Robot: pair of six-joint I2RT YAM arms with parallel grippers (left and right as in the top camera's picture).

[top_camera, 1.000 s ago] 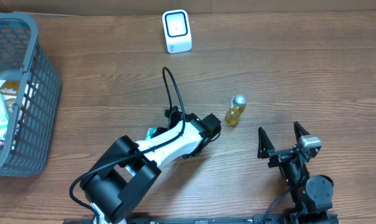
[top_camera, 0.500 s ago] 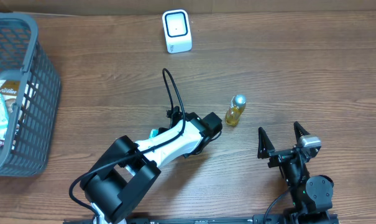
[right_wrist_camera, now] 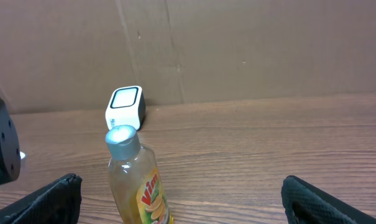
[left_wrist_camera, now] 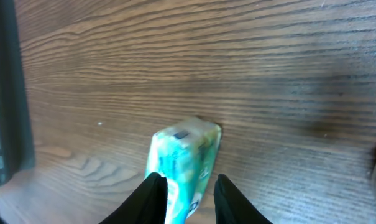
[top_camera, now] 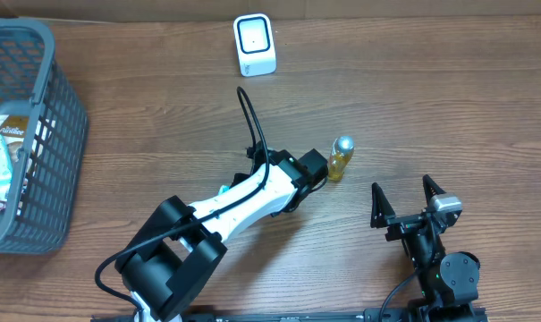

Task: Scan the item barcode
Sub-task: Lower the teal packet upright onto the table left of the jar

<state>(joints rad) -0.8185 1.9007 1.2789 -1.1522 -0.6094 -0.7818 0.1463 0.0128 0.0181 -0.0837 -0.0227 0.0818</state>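
Observation:
A teal packet [left_wrist_camera: 184, 149] sits between the black fingers of my left gripper [left_wrist_camera: 188, 182], which is partly open around it just above the wooden table. Overhead, only a teal sliver of the packet [top_camera: 222, 190] shows beside the white left arm; the gripper itself is hidden under the arm. The white barcode scanner [top_camera: 255, 45] stands at the table's far edge, well away from the packet, and shows again in the right wrist view [right_wrist_camera: 125, 107]. My right gripper [top_camera: 401, 190] rests near the front edge, open and empty [right_wrist_camera: 188, 202].
A small yellow Vim bottle [top_camera: 339, 158] with a silver cap stands upright just right of the left arm's black end, and in front of the right gripper [right_wrist_camera: 138, 180]. A grey basket [top_camera: 46, 134] holding packaged goods stands at the left. A cardboard wall backs the table.
The left arm's black end has swung up and to the right, closer to the bottle. The right arm, bottle and scanner have not moved.

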